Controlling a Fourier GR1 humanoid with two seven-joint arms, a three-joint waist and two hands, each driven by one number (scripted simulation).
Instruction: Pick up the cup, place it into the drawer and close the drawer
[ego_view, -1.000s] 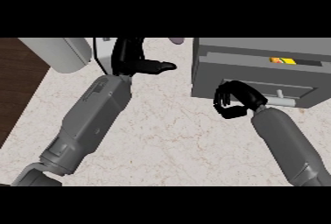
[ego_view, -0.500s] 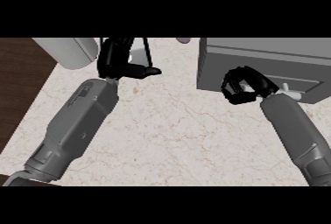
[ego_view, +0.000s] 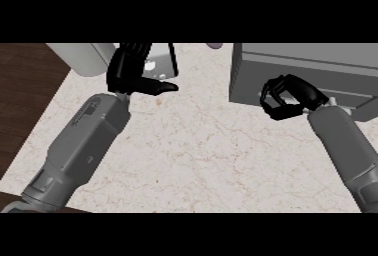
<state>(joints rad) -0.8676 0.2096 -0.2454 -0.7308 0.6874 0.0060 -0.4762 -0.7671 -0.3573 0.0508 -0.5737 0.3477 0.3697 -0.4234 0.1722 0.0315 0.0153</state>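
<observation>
The grey drawer unit (ego_view: 317, 65) stands at the counter's right back. None of the drawer's inside shows, and the cup is not visible in this view. My right hand (ego_view: 289, 97) has its fingers curled, and its knuckles rest against the drawer's front (ego_view: 332, 85); it holds nothing. My left hand (ego_view: 133, 70) is at the back left, fingers straight and pointing away, thumb out to the right, and it is empty.
A pale grey cylinder (ego_view: 83, 57) stands at the back left beside the left hand. A white object (ego_view: 161, 65) sits just behind that hand. The dark wooden floor (ego_view: 22, 90) shows beyond the counter's left edge. Marbled counter (ego_view: 214, 155) stretches between the forearms.
The drawer was open with a yellow item showing inside; it has slid back in as my curled right hand moved forward against its front. The left hand has shifted to the left and a little back towards me.
</observation>
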